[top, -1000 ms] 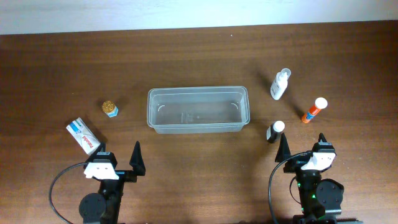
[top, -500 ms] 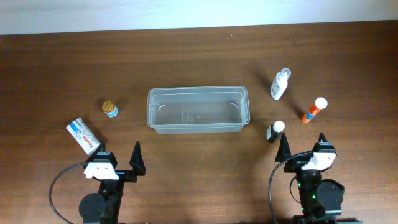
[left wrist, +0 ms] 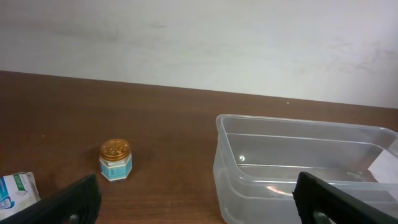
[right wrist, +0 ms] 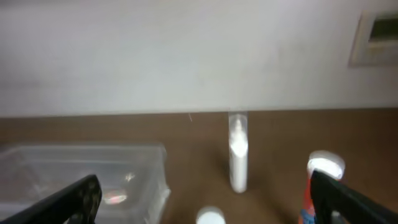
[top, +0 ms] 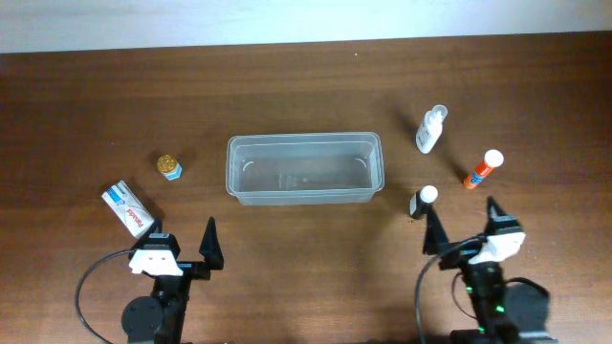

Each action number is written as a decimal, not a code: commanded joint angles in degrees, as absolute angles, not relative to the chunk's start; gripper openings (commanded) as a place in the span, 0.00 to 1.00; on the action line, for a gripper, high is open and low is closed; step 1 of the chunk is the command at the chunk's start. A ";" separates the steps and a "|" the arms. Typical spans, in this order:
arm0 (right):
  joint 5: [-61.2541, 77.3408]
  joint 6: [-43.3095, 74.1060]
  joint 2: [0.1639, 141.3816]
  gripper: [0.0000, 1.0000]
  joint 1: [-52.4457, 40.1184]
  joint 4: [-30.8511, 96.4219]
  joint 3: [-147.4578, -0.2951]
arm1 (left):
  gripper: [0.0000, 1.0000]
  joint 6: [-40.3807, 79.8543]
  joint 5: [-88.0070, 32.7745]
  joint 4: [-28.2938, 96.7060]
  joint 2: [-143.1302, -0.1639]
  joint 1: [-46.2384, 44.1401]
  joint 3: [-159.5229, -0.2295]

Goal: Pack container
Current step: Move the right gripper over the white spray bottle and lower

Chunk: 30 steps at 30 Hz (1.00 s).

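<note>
Both my jaws stand spread wide, gripping nothing.
My left gripper (top: 184, 234) and right gripper (top: 460, 212) hover by the table's near edge; the clear rectangular plastic container (top: 304, 195) sits mid-table, open side up, between them and the far edge, touching neither.

We see a dark brown wood-grain worktop (top: 287, 76) running to a plain white wall (left wrist: 199, 43) at its far edge. On that wall, far right, there is a blurred pale rectangular wall plate (right wrist: 379, 31).
</note>
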<state>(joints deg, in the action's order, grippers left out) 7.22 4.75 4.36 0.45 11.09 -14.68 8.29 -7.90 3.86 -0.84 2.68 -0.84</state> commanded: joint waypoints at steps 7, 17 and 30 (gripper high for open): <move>10.22 4.69 37.56 0.98 0.78 40.05 -58.63 | 0.99 7.18 -7.25 3.95 -0.30 2.94 -0.51; 13.13 4.89 79.33 0.98 0.78 76.14 -108.20 | 0.99 7.18 -7.25 3.95 -0.30 2.94 -0.51; 7.92 3.07 109.19 0.99 1.87 75.68 -116.33 | 0.99 7.18 -7.25 3.95 -0.30 2.94 -0.51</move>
